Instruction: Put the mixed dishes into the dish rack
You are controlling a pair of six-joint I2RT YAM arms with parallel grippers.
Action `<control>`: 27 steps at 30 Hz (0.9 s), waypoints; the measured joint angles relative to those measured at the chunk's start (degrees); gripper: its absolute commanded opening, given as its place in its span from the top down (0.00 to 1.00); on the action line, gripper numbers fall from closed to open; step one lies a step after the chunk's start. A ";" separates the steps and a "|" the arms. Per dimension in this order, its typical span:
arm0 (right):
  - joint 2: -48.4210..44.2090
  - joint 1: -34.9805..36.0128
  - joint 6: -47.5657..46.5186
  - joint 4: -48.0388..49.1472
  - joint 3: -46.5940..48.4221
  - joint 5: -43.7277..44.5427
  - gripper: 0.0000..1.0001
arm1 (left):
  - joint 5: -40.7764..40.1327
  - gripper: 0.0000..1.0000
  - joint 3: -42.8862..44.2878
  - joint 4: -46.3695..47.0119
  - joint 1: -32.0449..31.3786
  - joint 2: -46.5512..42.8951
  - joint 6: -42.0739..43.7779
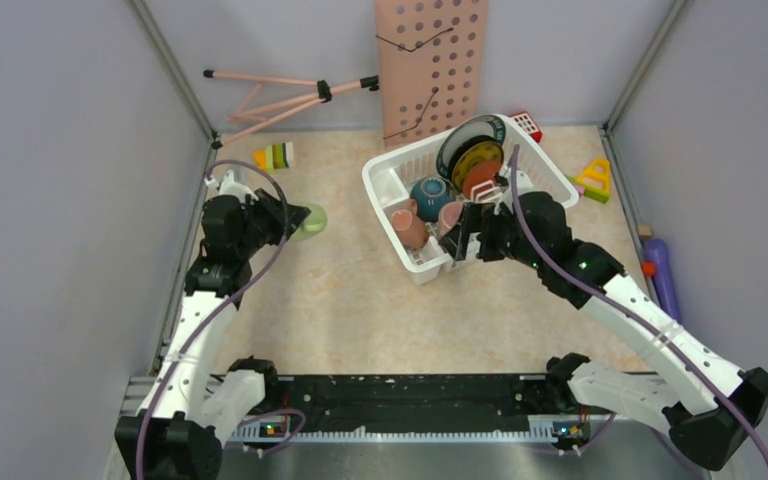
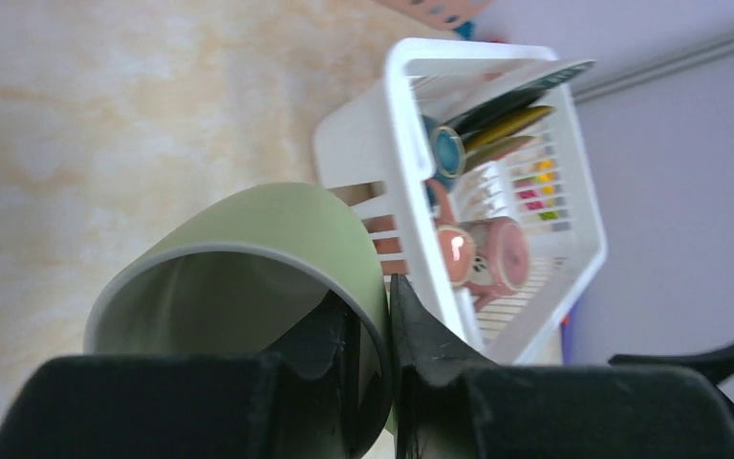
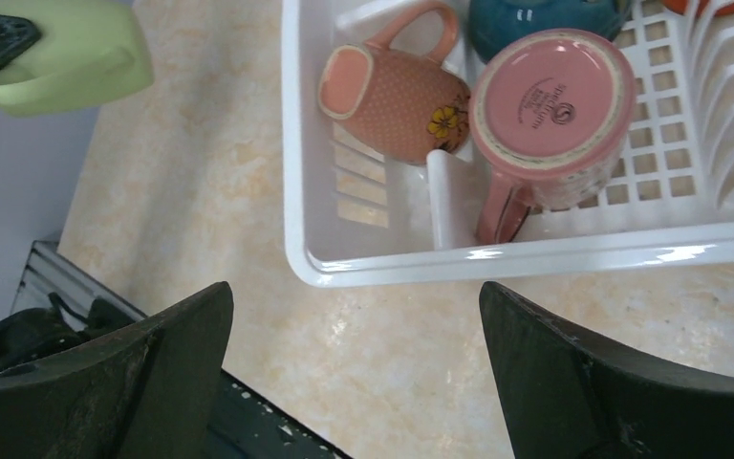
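Left claw (image 2: 375,330): clamped on light green mug (image 2: 248,239), one finger inside.
Mug: desk's (image 1: 340,300) left side, apart from dish rack (image 1: 422,262).
Right claw (image 3: 352,292): spread wide at rack's near rim.
Right wrist view alone: flower on pinkish cup (image 3: 397,96).

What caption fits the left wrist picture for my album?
The left tool grips the wall of the light green mug, with the dish rack beyond.

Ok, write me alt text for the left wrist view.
The left gripper pinches the wall of a green mug, one finger inside the rim and one outside. Behind it stands the white rack, holding upright plates, a teal bowl and two pink cups.
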 measured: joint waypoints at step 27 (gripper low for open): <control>10.88 -9.33 41.09 19.82 -0.26 -31.89 0.01 | 20.55 1.00 -14.60 67.69 -20.31 6.43 0.17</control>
